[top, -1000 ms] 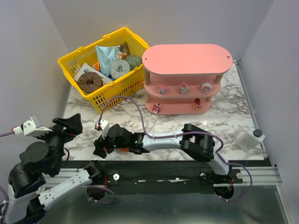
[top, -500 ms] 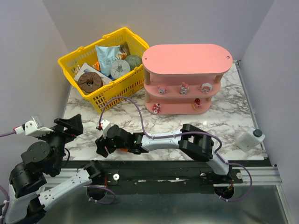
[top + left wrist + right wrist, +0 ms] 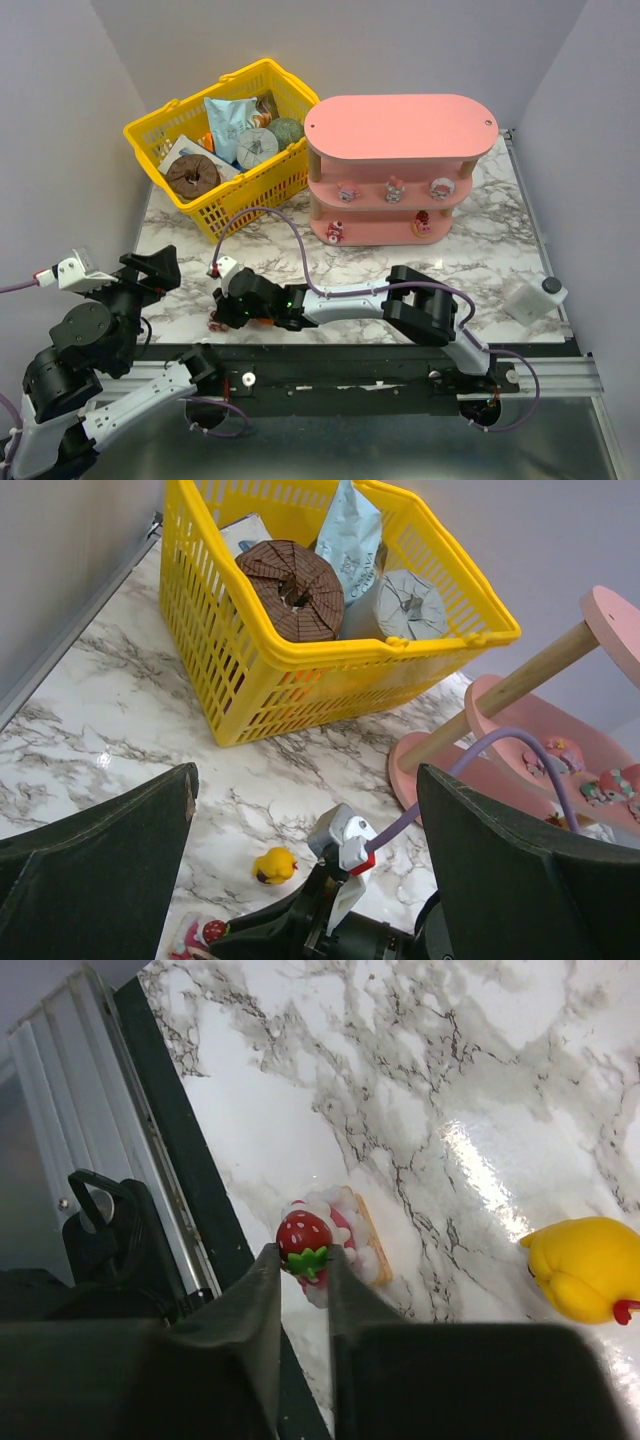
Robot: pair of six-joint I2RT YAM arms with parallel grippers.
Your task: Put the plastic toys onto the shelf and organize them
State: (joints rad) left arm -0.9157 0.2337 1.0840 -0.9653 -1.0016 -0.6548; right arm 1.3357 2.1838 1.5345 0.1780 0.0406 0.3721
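Near the table's front edge lies a strawberry-topped pink-and-white cake toy (image 3: 352, 1228), and my right gripper (image 3: 303, 1256) is shut on it, the jaws pressing its red strawberry from both sides. From above, the gripper (image 3: 216, 318) sits low at front left. A yellow chick toy (image 3: 585, 1265) lies just beside it, also seen as the yellow toy (image 3: 274, 865) from the left wrist. The pink shelf (image 3: 400, 125) stands at the back right with three toys (image 3: 394, 189) on its middle board and two toys (image 3: 335, 231) on the bottom board. My left gripper (image 3: 305, 775) hangs open above the left front, holding nothing.
A yellow mesh basket (image 3: 190, 210) full of packaged goods stands at the back left, close to the shelf. A small white box with a black knob (image 3: 535, 297) sits at the right edge. The black front rail (image 3: 170, 1180) runs right beside the cake toy.
My right gripper's jaws have narrowed from wide open onto the strawberry cake toy. The left arm has shifted only slightly.
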